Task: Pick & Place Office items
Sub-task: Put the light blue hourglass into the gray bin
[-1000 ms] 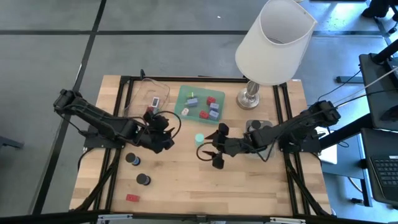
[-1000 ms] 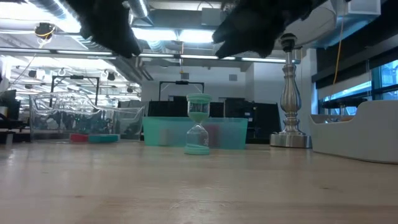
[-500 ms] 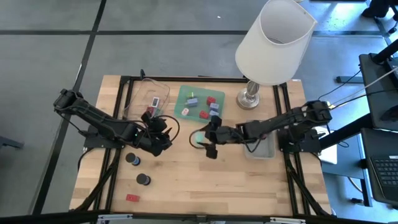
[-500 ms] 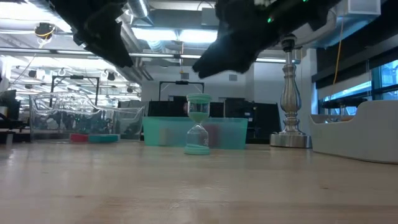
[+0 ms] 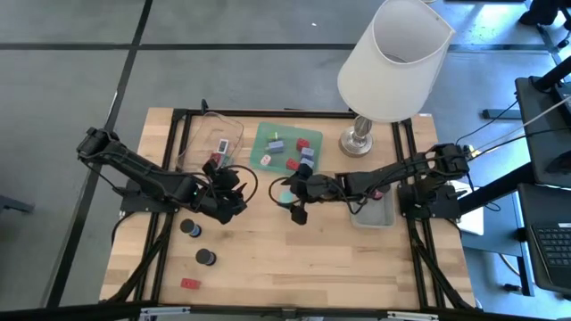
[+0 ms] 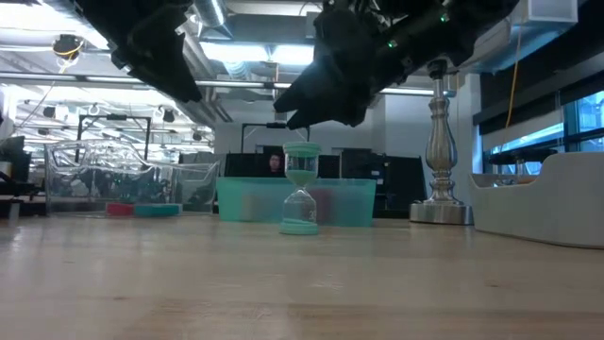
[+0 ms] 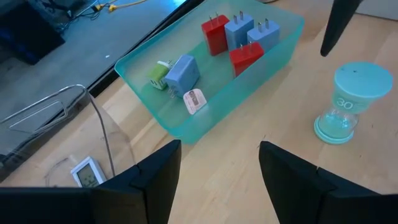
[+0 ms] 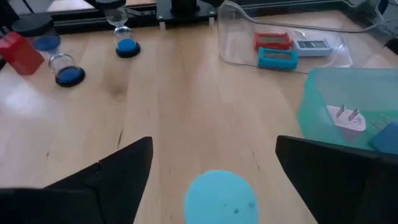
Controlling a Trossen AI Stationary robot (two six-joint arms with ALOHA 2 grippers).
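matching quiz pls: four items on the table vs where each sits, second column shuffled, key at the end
Items
1. mint-green hourglass
2. red plug blocks
3. teal rectangle
4. lone red block

Places
A. in the clear tray
B. alone, on the far side of the two black-capped hourglasses from the trays
C. directly under the open right claw
D. in the green tray

Pairs: 1-C, 2-D, 3-A, 4-B
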